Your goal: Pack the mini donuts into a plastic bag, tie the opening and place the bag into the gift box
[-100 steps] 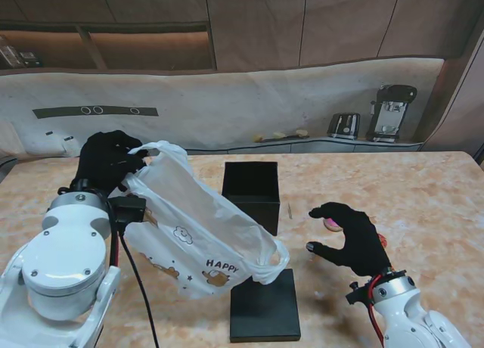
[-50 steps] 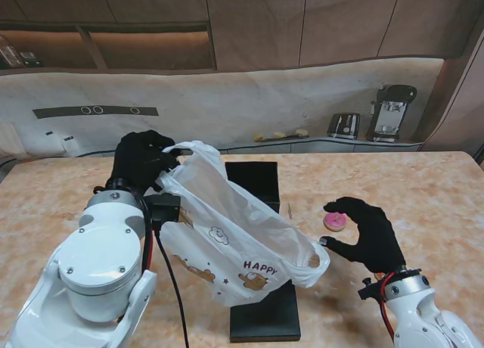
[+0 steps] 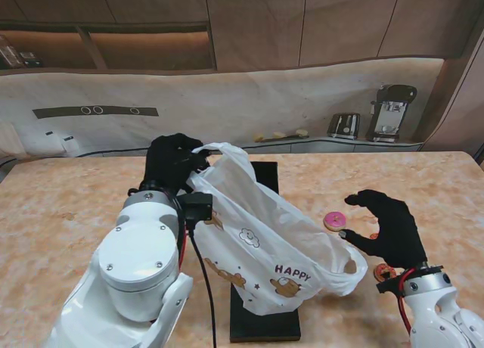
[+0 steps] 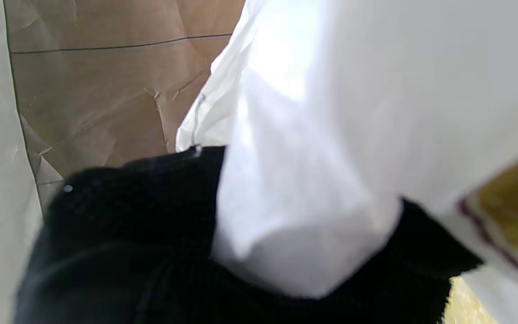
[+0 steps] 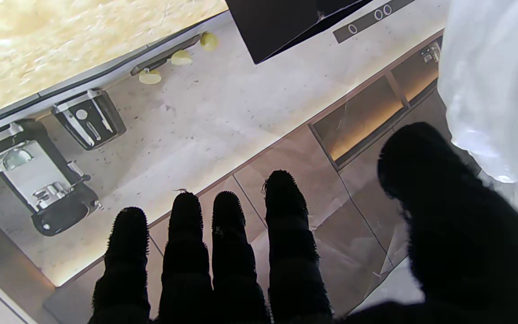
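Since a second ago the left hand (image 3: 172,160) has carried the plastic bag (image 3: 268,246) across the tabletop (image 3: 60,204) toward the robot's right, so the bag now hides most of the gift box (image 3: 264,171), of which only a dark back edge shows beyond the film. The left hand's black-gloved fingers are clenched on the bunched top of the bag; in the left wrist view the left hand (image 4: 160,252) fills the frame with white film (image 4: 313,148) folded over it. The bag is thin, glossy and crinkled, white with small cartoon bears and the word "HAPPY" printed near its lower end, and its mouth sags open toward the right hand (image 3: 389,228). That hand has drawn back to the right and holds nothing, fingers spread and curled above the tabletop; the right wrist view shows the fingers (image 5: 286,234) apart with the thumb set off to one side. A pink-iced mini donut (image 3: 335,220), round and flat, lies on the tabletop just beside the right fingertips, and a brown one (image 3: 385,271) lies near the wrist, nearer to me. The flat matte black lid (image 3: 265,318) rests partly under the bag's lower end. The tabletop is a mottled beige, marble-like slab.
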